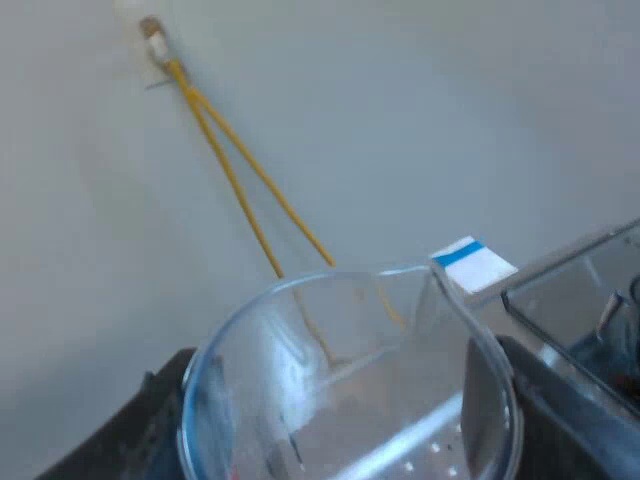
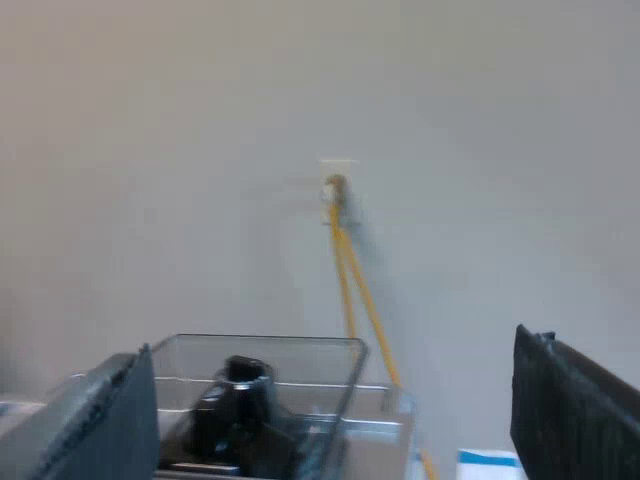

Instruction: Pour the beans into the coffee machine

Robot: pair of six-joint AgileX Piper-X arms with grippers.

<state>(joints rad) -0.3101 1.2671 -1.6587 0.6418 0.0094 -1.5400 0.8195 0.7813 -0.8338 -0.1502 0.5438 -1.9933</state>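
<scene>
My left gripper (image 1: 340, 425) is shut on the clear measuring glass (image 1: 350, 330), with one dark finger on each side of its wall. I look down into the glass from behind its rim; its spout points toward the bean hopper (image 1: 580, 290), and no beans are plain to see inside it. The hopper is a clear, smoky box with an open top edge close beside the glass. My right gripper (image 2: 330, 365) is open with nothing between its fingers, held in front of the bean hopper (image 2: 300, 360). A dark part (image 2: 235, 400) sits inside the hopper.
A pale wall stands close behind the machine. Two yellow cables (image 1: 240, 180) run down it from a socket (image 1: 150, 30). A white tag with a blue stripe (image 1: 470, 262) lies near the hopper's corner. The same cables (image 2: 350, 280) hang beyond the hopper.
</scene>
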